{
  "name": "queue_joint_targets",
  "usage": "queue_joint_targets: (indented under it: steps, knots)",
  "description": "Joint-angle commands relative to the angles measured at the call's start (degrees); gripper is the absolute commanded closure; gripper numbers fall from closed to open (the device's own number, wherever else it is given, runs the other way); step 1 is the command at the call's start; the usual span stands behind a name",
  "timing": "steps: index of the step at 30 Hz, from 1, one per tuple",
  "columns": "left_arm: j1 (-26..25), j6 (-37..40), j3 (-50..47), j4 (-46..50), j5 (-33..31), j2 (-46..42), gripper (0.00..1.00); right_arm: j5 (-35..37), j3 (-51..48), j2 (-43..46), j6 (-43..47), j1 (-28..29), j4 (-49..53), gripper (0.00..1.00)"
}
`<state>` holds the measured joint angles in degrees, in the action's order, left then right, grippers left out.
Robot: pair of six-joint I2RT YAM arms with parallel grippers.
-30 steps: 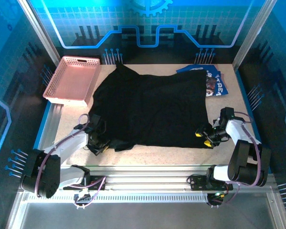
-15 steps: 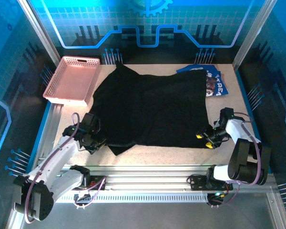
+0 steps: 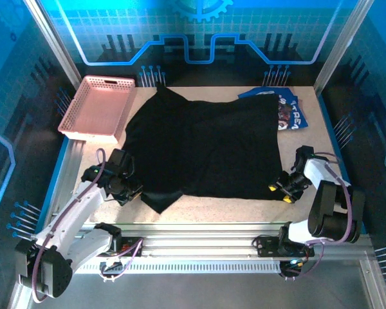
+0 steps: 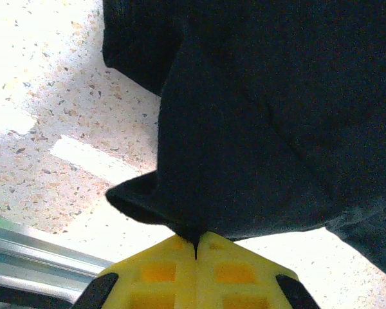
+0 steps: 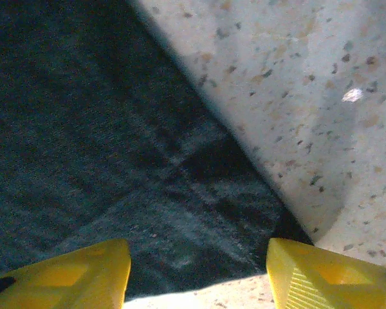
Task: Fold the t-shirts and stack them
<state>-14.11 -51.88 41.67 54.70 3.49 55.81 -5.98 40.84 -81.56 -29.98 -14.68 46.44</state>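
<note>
Over at the far left corner, the pink basket (image 3: 100,106) sits at an angle on the speckled table (image 3: 219,209). Along the near edge run the ribbed metal rails (image 3: 199,239). Up the back stands a glowing blue wall (image 3: 270,26) with grid lines and a gear outline.

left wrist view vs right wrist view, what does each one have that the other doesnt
Left wrist, not right: the left tool shut, pinching a fold of the black t-shirt, and a metal rail beside the speckled table. Right wrist, not left: the right tool open, its fingers apart over the shirt's corner. Both: the black t-shirt lying on that table.
</note>
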Motion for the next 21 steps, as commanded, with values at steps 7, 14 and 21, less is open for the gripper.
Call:
queue_joint_targets:
  steps: [7, 14, 21]
  knots:
    - [-0.3, 1.2, -1.0, 4.8, -0.4, -1.2, 1.0, 3.4, 0.6, -5.4, -1.9, 0.2, -3.1, 0.48]
    - [-0.1, 1.2, 0.1, 6.8, -2.0, -2.2, 1.0, 3.6, 2.9, -7.7, -2.8, 1.1, -4.1, 0.84]
    - [0.3, 1.4, 3.0, 9.5, -4.1, -4.5, 1.0, 4.5, 4.7, -2.3, -0.3, 1.1, 0.0, 1.0]
